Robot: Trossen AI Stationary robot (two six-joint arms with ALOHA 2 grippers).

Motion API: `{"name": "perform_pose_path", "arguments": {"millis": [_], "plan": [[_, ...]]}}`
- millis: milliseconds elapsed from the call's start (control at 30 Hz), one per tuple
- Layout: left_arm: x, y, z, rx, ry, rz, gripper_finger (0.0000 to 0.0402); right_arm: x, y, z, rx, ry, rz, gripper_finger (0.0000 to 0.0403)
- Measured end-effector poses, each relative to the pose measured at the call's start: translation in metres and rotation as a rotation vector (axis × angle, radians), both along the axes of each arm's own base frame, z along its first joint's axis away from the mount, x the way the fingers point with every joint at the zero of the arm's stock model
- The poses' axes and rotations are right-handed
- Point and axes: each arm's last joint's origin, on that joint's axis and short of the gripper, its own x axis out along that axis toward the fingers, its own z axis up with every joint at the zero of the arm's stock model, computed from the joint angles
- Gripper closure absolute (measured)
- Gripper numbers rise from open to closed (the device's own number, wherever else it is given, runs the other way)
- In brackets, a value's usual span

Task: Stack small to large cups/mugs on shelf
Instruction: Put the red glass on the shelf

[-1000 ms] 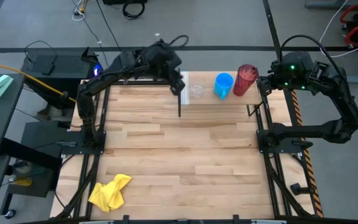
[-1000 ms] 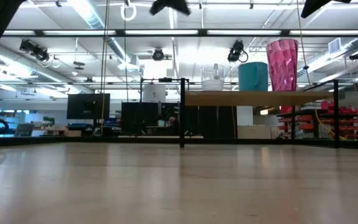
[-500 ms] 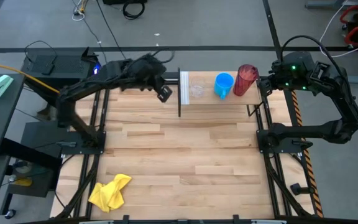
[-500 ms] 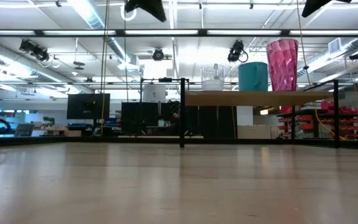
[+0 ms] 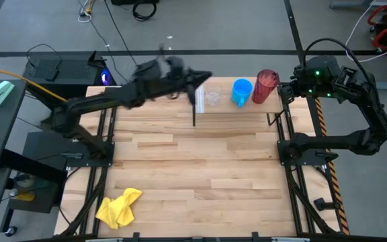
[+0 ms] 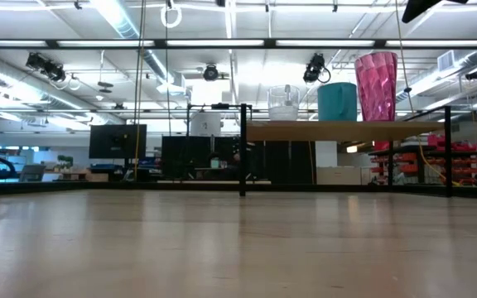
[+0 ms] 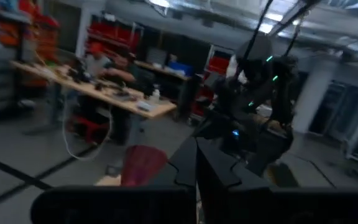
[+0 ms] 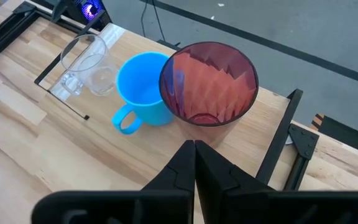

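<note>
The left pincer (image 5: pixel 203 76), clenched empty, has swung back toward the clear cup (image 5: pixel 212 98) on the shelf (image 5: pixel 247 106), where cup, blue mug (image 5: pixel 241 92) and red tumbler (image 5: pixel 267 85) already stand in order but are not yet stacked; the right pincer (image 8: pixel 194 163) is clenched too.

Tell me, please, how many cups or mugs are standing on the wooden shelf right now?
3, in one row: small clear plastic cup nearest the white end panel, bright blue handled mug in the middle, tall dark red tumbler at the far end. None appear hidden.

Free: light plank tabletop (image 5: pixel 200 168) bare across its middle | Obstacles: raised light wooden shelf (image 5: pixel 237 105) at far edge carried small clear plastic cup (image 5: pixel 212 98), bright blue handled mug (image 5: pixel 241 92), dark red ribbed tumbler (image 5: pixel 266 85) in a row | crumpled yellow cloth (image 5: pixel 118 208) sat at near-left corner | left tool (image 5: pixel 195 82) hung just beside shelf's white end panel (image 5: pixel 199 95)
</note>
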Motion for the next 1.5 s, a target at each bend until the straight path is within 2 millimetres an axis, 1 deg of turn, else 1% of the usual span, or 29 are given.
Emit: {"name": "perform_pose_path", "arguments": {"millis": [100, 133, 200, 333, 400, 500, 567, 600, 667, 733, 833, 1000, 1067, 1167, 1200, 1333, 1500], "plan": [[0.037, 0.017, -0.008, -0.037, 0.013, -0.087, 0.0390, 0.000, 0.000, 0.000, 0.000, 0.000, 0.001, 0.0389], [0.049, 0.022, -0.009, -0.034, 0.010, -0.113, 0.0388, 0.000, 0.000, 0.000, 0.000, 0.000, 0.000, 0.0389], [0.067, 0.029, -0.007, -0.028, 0.012, -0.137, 0.0382, 0.000, 0.000, 0.000, 0.001, -0.002, -0.002, 0.0389], [0.093, 0.040, 0.012, 0.034, -0.075, -0.138, 0.0383, 0.000, 0.001, 0.000, 0.008, -0.010, 0.007, 0.0389], [0.108, 0.043, 0.017, 0.060, -0.114, -0.157, 0.0388, 0.000, 0.001, 0.000, 0.009, -0.011, 0.008, 0.0389], [0.132, 0.047, 0.012, 0.067, -0.139, -0.192, 0.0392, 0.000, 0.001, 0.000, 0.008, -0.011, 0.008, 0.0389], [0.144, 0.050, 0.000, 0.045, -0.162, -0.212, 0.0391, -0.001, 0.001, 0.000, 0.007, -0.013, 0.007, 0.0389], [0.146, 0.053, -0.007, 0.028, -0.188, -0.218, 0.0389, -0.001, 0.001, 0.000, 0.007, -0.013, 0.008, 0.0389], [0.148, 0.059, -0.019, -0.018, -0.162, -0.212, 0.0384, -0.003, 0.002, 0.001, 0.005, -0.016, 0.008, 0.0389], [0.149, 0.066, -0.031, -0.040, -0.127, -0.169, 0.0381, -0.004, 0.003, 0.001, 0.002, -0.019, 0.007, 0.0389], [0.152, 0.072, -0.046, -0.063, -0.080, -0.132, 0.0381, -0.006, 0.004, 0.001, -0.001, -0.021, 0.006, 0.0389], [0.157, 0.073, -0.057, -0.085, -0.066, -0.130, 0.0392, -0.006, 0.004, 0.001, -0.004, -0.019, 0.007, 0.0389], [0.164, 0.071, -0.067, -0.080, -0.071, -0.125, 0.0393, -0.006, 0.004, 0.001, -0.004, -0.019, 0.007, 0.0389], [0.168, 0.072, -0.078, -0.105, -0.044, -0.122, 0.0388, -0.006, 0.004, 0.001, -0.004, -0.019, 0.007, 0.0389], [0.171, 0.072, -0.079, -0.101, -0.060, -0.118, 0.0385, -0.006, 0.004, 0.001, -0.004, -0.019, 0.007, 0.0389], [0.173, 0.072, -0.087, -0.121, -0.034, -0.106, 0.0377, -0.006, 0.004, 0.001, -0.004, -0.019, 0.008, 0.0389], [0.175, 0.076, -0.093, -0.118, -0.010, -0.083, 0.0379, -0.006, 0.004, 0.001, -0.005, -0.017, 0.009, 0.0389]]}}
